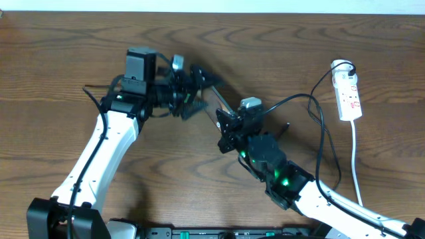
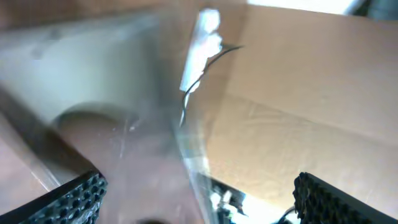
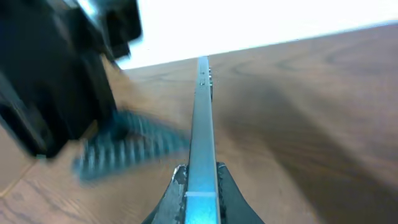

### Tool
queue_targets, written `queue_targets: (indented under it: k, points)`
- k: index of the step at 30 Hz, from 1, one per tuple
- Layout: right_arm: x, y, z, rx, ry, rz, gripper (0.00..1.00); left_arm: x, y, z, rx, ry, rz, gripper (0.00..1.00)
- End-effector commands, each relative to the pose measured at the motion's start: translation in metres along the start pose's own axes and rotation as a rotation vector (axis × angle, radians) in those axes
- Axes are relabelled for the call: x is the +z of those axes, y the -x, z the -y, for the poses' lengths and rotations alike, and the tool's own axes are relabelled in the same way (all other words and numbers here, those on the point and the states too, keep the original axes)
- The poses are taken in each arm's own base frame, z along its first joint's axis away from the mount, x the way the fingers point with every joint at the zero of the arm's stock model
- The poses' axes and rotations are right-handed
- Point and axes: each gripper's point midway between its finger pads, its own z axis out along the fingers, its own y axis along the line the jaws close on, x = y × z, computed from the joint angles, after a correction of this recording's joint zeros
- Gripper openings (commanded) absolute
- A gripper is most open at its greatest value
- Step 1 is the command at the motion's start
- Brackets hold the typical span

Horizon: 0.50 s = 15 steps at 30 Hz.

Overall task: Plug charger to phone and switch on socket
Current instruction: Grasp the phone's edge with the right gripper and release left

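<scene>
Held in the air on its thin edge above the middle of the table, the phone is pinched at its near end by the right gripper, fingers clenched on both faces. The right wrist view shows the slab's silvery rim running straight away from that gripper toward the far side. Just left of the phone's far end, the left gripper hovers with its fingers spread wide and grasping nothing; in its own blurred view the ribbed pads sit well apart on either side of the pale edge.

The charger is a thin black cable that loops from beside the right arm out to the socket at the far right, where a white cord trails toward the near edge. Where the cable's plug tip lies cannot be told.

By the look of it, the phone is being steadied for plugging in. To do that well, the right gripper should hold the phone firm with the port end exposed. The free left gripper should take the cable close to its tip, line it up along the phone's length and push squarely. The socket's switch is not yet pressed.
</scene>
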Motion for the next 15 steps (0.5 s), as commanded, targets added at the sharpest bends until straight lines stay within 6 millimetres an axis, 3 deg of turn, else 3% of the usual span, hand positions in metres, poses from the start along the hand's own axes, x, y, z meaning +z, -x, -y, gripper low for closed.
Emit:
queue_targets:
  k: [1,2,4,7,11,15]
  points:
    - [-0.002,0.02,0.004,0.224,-0.001,0.028,0.01,-0.023,0.028,0.026,0.264,-0.06,0.114,0.98]
    - [-0.002,0.021,0.01,0.289,-0.016,0.025,0.01,-0.031,0.038,0.025,0.319,-0.045,0.16,0.98]
    - [-0.001,0.028,0.023,0.52,-0.022,0.024,0.01,-0.053,0.06,0.005,0.381,0.077,0.285,0.98]
    - [0.001,0.033,0.033,0.718,-0.002,-0.002,0.01,-0.082,0.066,-0.045,0.268,0.324,0.386,0.98]
    - [0.0,0.024,0.047,1.005,-0.016,-0.093,0.01,-0.121,0.045,-0.097,0.128,0.63,0.447,0.98]
    - [-0.002,0.01,0.055,1.215,-0.065,-0.17,0.01,-0.14,-0.001,-0.113,0.023,0.724,0.383,0.98]
